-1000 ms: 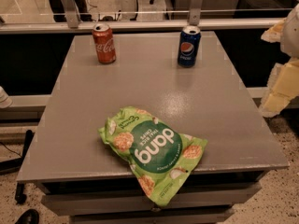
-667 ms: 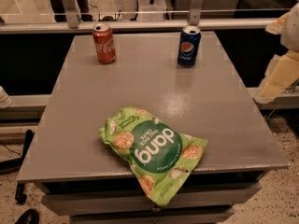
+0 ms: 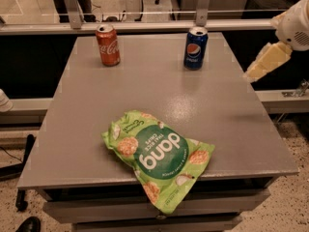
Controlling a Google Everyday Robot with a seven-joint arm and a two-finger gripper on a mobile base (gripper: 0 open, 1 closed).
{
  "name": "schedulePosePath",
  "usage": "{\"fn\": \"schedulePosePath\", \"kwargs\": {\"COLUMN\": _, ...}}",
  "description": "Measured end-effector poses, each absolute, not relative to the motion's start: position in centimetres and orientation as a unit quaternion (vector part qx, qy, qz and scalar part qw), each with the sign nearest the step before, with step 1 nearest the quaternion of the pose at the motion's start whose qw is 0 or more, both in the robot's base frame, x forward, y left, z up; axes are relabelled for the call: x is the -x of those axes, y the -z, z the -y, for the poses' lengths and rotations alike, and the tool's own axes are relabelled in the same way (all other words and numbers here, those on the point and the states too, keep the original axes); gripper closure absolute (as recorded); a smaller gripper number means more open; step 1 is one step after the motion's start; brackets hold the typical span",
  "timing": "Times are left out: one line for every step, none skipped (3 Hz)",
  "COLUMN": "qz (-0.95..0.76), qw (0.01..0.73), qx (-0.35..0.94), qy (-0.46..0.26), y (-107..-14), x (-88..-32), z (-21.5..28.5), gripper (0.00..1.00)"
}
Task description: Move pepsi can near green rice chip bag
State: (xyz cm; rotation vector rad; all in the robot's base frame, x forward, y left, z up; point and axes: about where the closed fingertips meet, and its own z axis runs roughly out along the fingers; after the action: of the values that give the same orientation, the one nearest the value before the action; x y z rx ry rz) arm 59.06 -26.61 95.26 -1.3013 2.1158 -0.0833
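Gripper [image 3: 267, 62] has shifted left and toward the far side since the earlier frames, closing on the right edge of the surface [image 3: 82, 129]. Both cans and the bag have not moved.

Left to right:
- Red Coca-Cola can [image 3: 107, 45]: upright, far-left part of the surface. Not a task item, probably a distractor.
- Green rice chip bag [image 3: 157, 158]: lying flat at the near edge, about centre. Its lower corner hangs over the front lip. It is the fixed reference for the placement.
- Pepsi can [image 3: 195, 47]: upright, far side, right of centre, well apart from the bag and untouched. Bare surface lies between the two, so the route looks open.
- Gripper: in the air just beyond the right edge of the surface, level with the pepsi can and to its right, not touching it. Only a pale wedge shape shows, but the jaws are fully parted. It carries none of the items on the surface.

Judgement: this is the approach phase. The arm appears to be coming in from the right because the pepsi can is the nearer of the two cans on that side.

Count: two cans (one red, one blue), one bag, one gripper.
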Motion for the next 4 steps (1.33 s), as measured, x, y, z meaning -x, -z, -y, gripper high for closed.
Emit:
{"fn": "schedulePosePath", "kwargs": {"qz": -0.806, "qw": 0.374, "qx": 0.458, "qy": -0.030, "y": -93.2, "x": -63.4, "z": 25.5, "gripper": 0.00}}
{"fn": "schedulePosePath", "kwargs": {"qz": -0.800, "qw": 0.408, "qx": 0.428, "qy": -0.098, "y": -91.1, "x": -66.5, "z": 23.7, "gripper": 0.00}}
{"fn": "schedulePosePath", "kwargs": {"qz": -0.784, "qw": 0.437, "qx": 0.412, "qy": -0.154, "y": -89.5, "x": -68.8, "z": 21.8, "gripper": 0.00}}
{"fn": "schedulePosePath", "kwargs": {"qz": -0.765, "qw": 0.457, "qx": 0.409, "qy": -0.195, "y": -88.3, "x": -70.1, "z": 19.9, "gripper": 0.00}}
